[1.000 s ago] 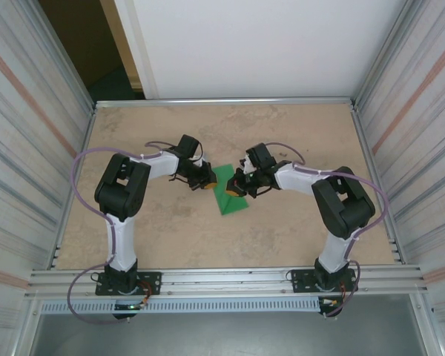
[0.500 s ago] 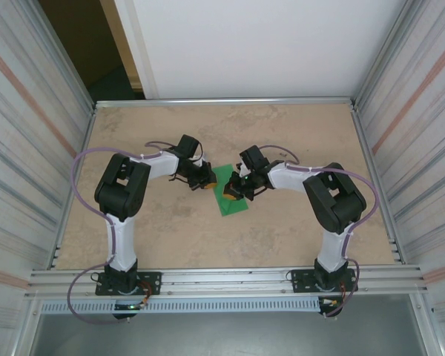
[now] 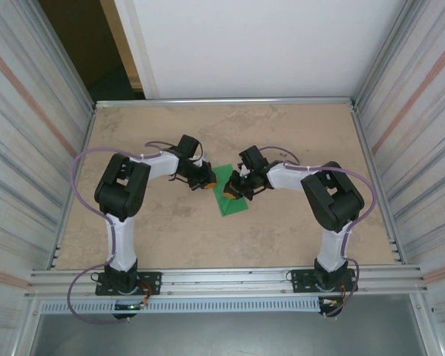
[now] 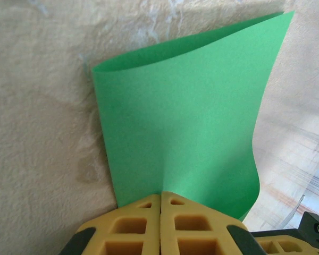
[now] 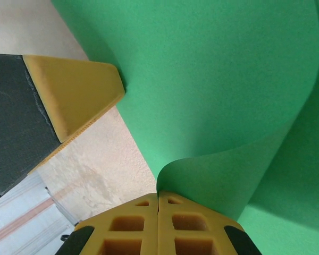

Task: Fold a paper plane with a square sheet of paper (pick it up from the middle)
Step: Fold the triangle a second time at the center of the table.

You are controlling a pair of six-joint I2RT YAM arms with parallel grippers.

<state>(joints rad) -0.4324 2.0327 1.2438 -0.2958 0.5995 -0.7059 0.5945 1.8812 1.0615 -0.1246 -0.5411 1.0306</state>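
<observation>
At mid-surface [image 3: 170,237] the sheet [image 3: 228,202] lies between both arms. Your left pincer [image 4: 160,199] is clenched, its tips seemingly pinning the sheet's edge down. The right pincer [image 5: 158,197] is clenched on a curled-up edge. If the left tips slip, the fold may run crooked. Pull too hard and the paper could tear.

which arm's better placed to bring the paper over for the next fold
Probably right: the right gripper is shut on a curled-up edge of the square sheet of paper, while the left gripper pinches the other side, anchoring it.
</observation>
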